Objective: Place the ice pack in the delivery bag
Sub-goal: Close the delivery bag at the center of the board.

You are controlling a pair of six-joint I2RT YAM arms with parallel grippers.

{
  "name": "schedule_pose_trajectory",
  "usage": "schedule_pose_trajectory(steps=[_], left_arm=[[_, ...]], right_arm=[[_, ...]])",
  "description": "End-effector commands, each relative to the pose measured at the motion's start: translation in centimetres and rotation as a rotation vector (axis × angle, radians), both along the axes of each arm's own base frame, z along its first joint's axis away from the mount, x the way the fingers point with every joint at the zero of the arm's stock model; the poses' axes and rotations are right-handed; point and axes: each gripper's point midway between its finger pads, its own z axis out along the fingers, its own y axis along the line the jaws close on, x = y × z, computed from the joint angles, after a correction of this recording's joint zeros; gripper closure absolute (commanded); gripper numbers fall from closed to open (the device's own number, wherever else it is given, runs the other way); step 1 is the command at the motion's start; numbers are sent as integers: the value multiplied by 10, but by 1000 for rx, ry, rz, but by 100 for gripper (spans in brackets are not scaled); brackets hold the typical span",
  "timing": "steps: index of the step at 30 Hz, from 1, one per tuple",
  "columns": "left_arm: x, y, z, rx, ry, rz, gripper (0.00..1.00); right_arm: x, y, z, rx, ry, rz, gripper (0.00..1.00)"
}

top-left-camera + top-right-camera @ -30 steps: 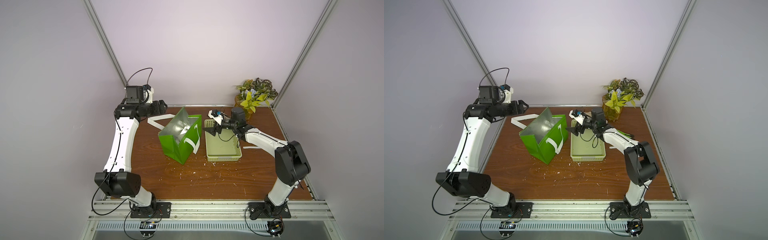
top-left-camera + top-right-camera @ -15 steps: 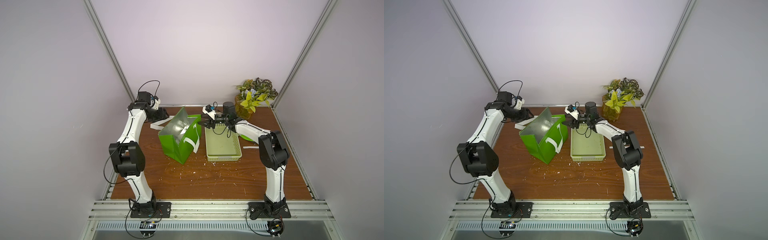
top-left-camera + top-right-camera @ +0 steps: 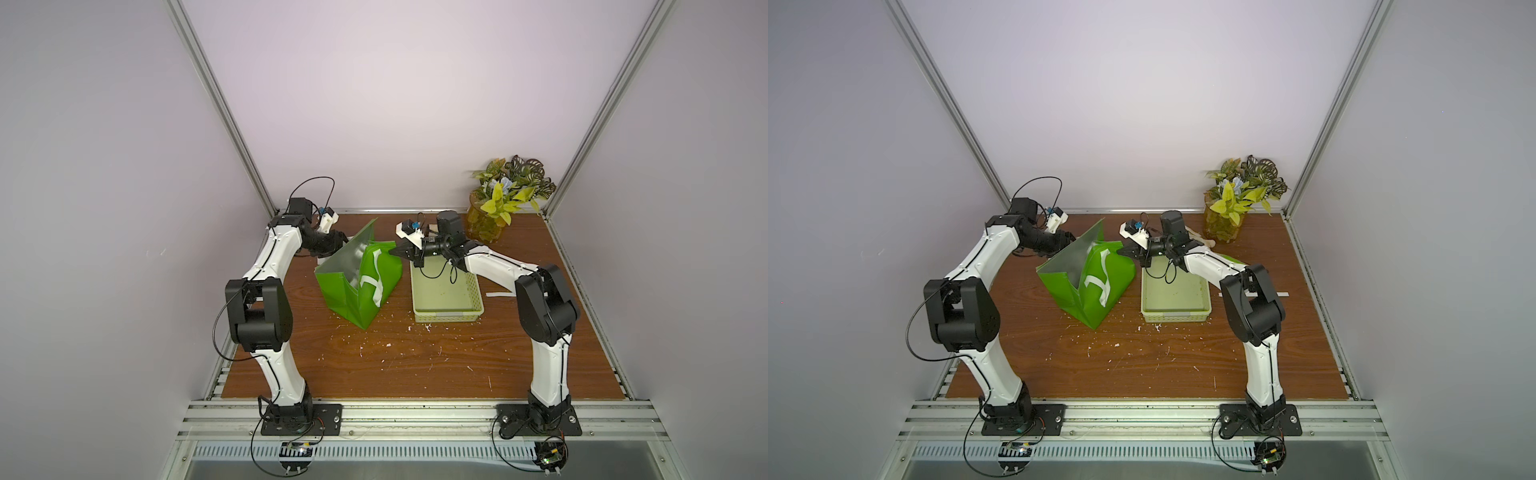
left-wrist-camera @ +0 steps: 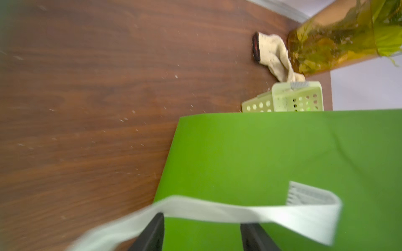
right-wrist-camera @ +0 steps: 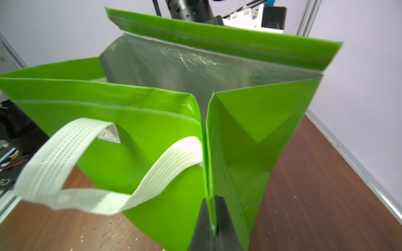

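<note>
bag: delivery bag stands on the bench, a bit left of centre and just beside the pale green basket. Its tall far-left wall is up, with the foil lining showing.
right pincer: right pincer is clenched on the bag's folded corner edge, the corner nearest the basket. In the wrist view the green fabric is sandwiched between the two black fingers.
left pincer: left pincer has its fingers apart, up against the outside of the bag's tall wall. A white strap handle crosses just past the tips. That part is blurred, so I can't tell if it touches the strap or the wall.
other strap: second handle loops free off the wall facing the right wrist camera.
text: there is a grey strip on the basket rim, and I can't read anything on it.
background: plant jar sits in the far right corner, with a beige cloth item with a dark cuff lying against it. White flecks are scattered on the bench.
vs 1 s ago: the right pincer was over the basket's far end, short of the bag. The left arm was stretched out with its pincer clear of the bag's left side.
vs 0.5 s ago: the right pincer had already reached the bag, the left was still short of the tall wall. The bag is in about the same spot throughout.
</note>
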Motion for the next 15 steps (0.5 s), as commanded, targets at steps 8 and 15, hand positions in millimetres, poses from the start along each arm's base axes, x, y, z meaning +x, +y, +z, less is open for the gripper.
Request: schedule_pose_trajectory(steps=[8,15], left_arm=[[-16,-43,20,-130,-83,-166,41],[-16,-51,21,-160,-83,-196,41]], right_arm=[[-29,-8,40,84,-38,-38,100],[0,-24,28,88,-30,-66,50]])
